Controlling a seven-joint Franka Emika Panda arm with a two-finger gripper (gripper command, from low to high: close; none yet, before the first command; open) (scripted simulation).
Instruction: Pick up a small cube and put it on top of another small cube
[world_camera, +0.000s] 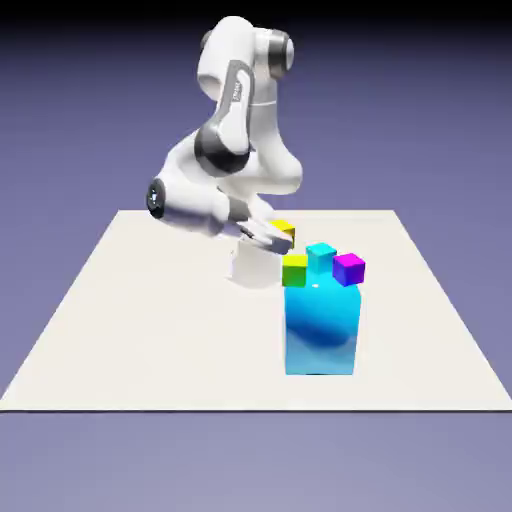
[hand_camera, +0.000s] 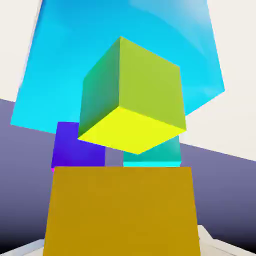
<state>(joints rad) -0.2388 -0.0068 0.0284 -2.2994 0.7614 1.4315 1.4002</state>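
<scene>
The small cube (world_camera: 285, 231), tiny and bright yellow, is held in my gripper (world_camera: 274, 236), which is shut on it well above the table, behind the big glossy blue block (world_camera: 322, 330). In the hand view the yellow cube (hand_camera: 120, 210) fills the bottom between the fingers and hides most of them. Just beyond it a green cube (hand_camera: 132, 100) shows against the blue block (hand_camera: 120, 45). On top of the blue block stand a green cube (world_camera: 295, 269), a cyan cube (world_camera: 321, 255) and a magenta cube (world_camera: 348, 268).
The white table top (world_camera: 140, 330) spreads around the block. A purple-faced cube (hand_camera: 77, 145) and a teal cube (hand_camera: 155, 152) peek out behind the green one in the hand view. The arm's base (world_camera: 250, 265) stands just behind the gripper.
</scene>
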